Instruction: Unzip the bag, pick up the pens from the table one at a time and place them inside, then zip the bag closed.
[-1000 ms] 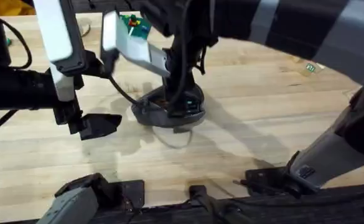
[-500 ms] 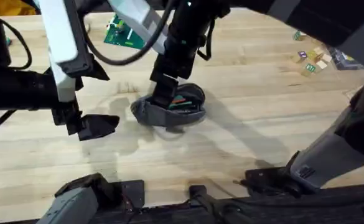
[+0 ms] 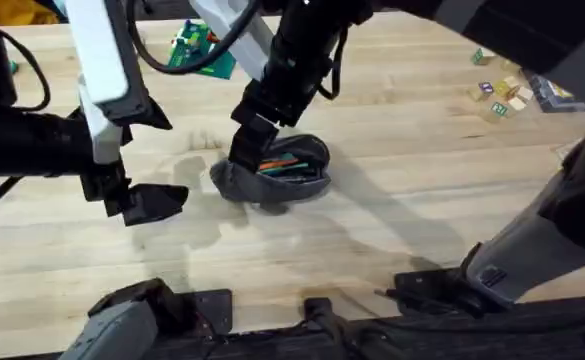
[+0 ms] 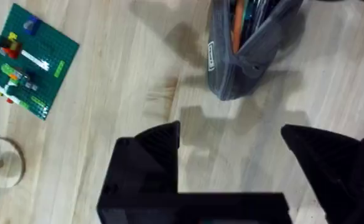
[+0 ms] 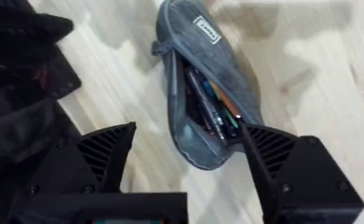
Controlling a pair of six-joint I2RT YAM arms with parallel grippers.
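The bag (image 3: 272,175) sits around the middle of the table (image 3: 392,220), pens (image 3: 280,162) lying inside it. Right gripper (image 3: 247,140) hangs just above the bag's left end, left gripper (image 3: 152,200) is off toward the table's left edge.

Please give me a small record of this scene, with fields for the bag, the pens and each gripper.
bag: grey pouch on the table, zipper open
pens: inside the bag, orange and green visible
right gripper: open, above the open bag
left gripper: open, holding nothing, beside the bag
other things: green brick plate on the table
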